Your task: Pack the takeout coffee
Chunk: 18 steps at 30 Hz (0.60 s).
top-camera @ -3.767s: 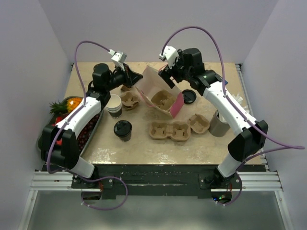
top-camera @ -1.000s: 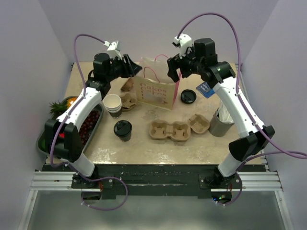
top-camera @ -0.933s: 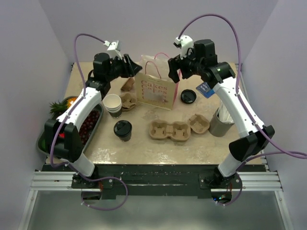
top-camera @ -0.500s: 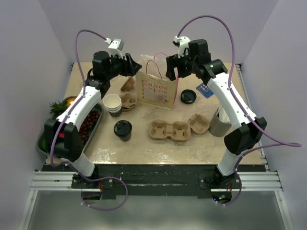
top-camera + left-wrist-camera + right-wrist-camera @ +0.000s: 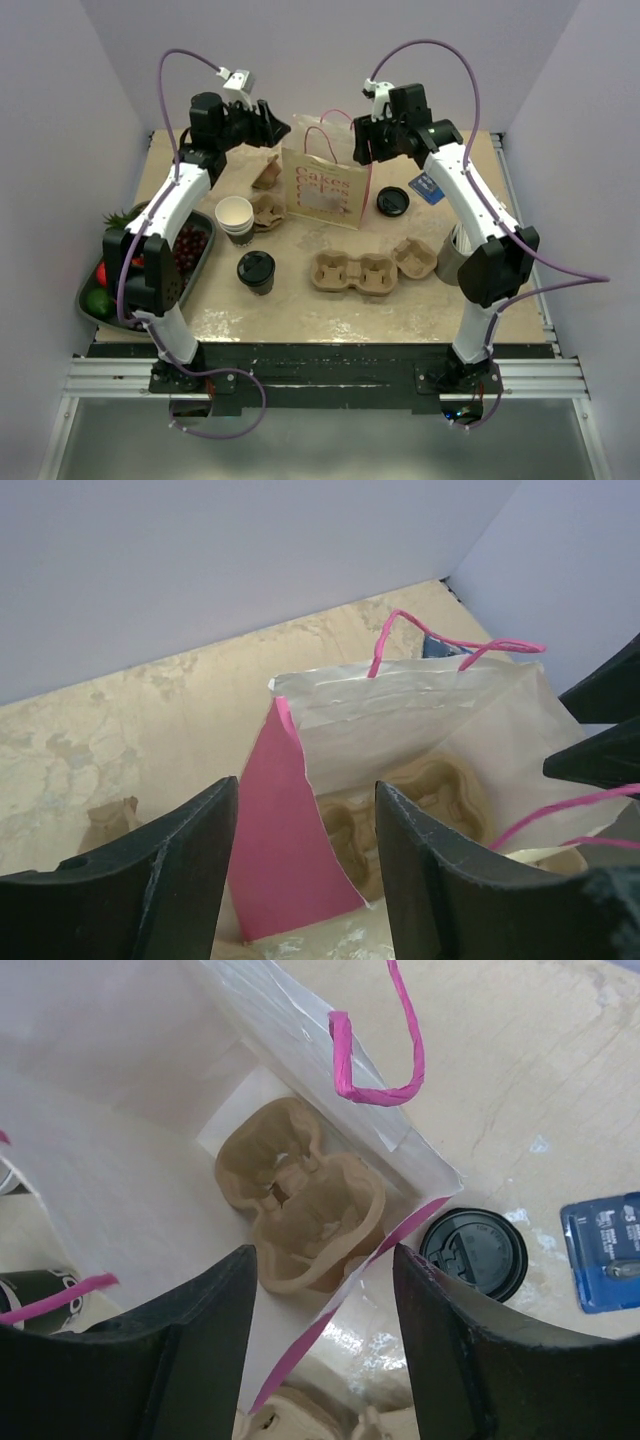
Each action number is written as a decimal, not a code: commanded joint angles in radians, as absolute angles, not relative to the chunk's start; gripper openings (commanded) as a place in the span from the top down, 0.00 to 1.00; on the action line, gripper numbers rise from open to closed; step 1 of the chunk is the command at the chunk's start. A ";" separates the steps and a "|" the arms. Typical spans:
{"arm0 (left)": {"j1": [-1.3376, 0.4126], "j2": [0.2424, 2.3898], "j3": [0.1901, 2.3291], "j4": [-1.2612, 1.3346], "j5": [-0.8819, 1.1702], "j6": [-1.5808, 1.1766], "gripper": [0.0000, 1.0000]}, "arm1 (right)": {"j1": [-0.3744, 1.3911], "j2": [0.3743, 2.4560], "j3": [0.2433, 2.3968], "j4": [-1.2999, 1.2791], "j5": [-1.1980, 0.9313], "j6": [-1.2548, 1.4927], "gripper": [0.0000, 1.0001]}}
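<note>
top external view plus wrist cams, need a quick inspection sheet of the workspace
surface: beige speckled tabletop.
job's things: black-lidded paper coffee cup stands on the table, outside the white paper bag with pink handles; the bag is upright with a brown pulp cup carrier inside.
clutter: loose black lid, stacked lidless paper cups, spare pulp carriers, blue card, dark fruit tray.
grippers: left pincer and right pincer both open near the bag's top.
cables: purple cables loop above the arms, clear of the table's things.
surroundings: plain lilac walls.

The bag (image 5: 325, 190) is matt paper, the carrier (image 5: 300, 1210) rough pulp.
</note>
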State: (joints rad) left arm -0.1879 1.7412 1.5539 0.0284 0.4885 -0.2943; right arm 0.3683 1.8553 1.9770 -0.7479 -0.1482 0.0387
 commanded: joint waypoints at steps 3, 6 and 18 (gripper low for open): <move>-0.189 1.809 1.637 0.020 0.520 -0.334 0.51 | 0.373 1.870 2.026 -0.729 -0.143 0.057 0.53; -0.190 1.825 1.661 -0.038 0.528 -0.313 0.69 | 0.371 1.875 2.025 -0.730 -0.147 0.037 0.72; -0.199 1.646 1.624 -0.040 0.581 -0.325 1.00 | 0.371 1.799 2.161 -0.770 -0.196 -0.025 1.00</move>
